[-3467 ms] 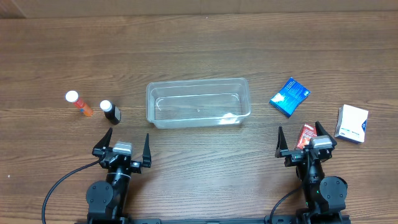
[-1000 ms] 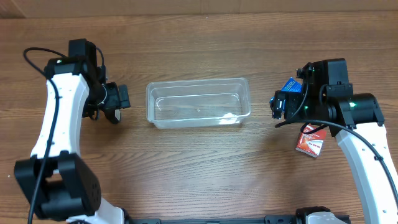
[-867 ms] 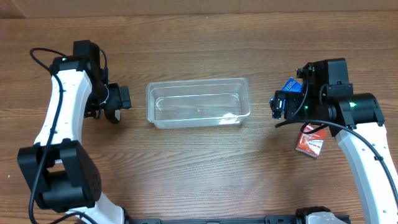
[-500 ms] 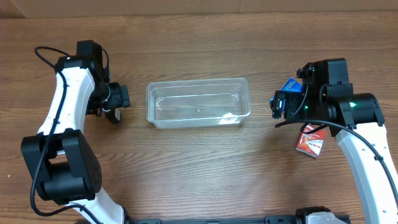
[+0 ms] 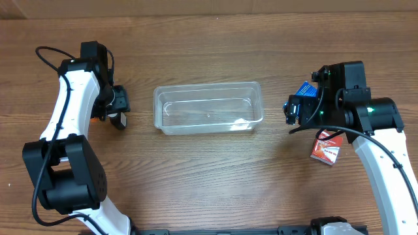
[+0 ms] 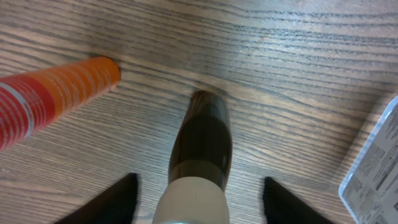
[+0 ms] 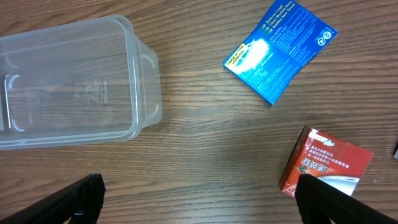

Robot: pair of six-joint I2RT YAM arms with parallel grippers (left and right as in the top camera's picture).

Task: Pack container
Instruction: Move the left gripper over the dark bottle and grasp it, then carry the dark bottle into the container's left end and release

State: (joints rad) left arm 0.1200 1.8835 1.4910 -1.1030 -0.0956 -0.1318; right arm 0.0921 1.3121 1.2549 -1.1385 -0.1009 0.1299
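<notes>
Spread jaws of the left gripper (image 6: 199, 179) flanked a dark bottle (image 6: 202, 143) with a pale cap, not clamping it. An orange bottle (image 6: 56, 93) was near. The right gripper (image 7: 200, 178) gaped wide, holding nothing, above the wooden table (image 5: 215, 183) near a red box (image 7: 326, 162) and a blue packet (image 7: 280, 50). Between the arms sat the clear container (image 5: 196, 129).

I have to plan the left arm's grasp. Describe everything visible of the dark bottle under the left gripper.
The dark bottle is small, with a glossy dark brown body and an off-white cap. It stands upright on the wooden table, seen from above in the left wrist view. The left gripper is open, one finger on each side of it with a gap showing, so nothing grips it. An orange tube is on one side and the container on the other, both apart from it.
</notes>
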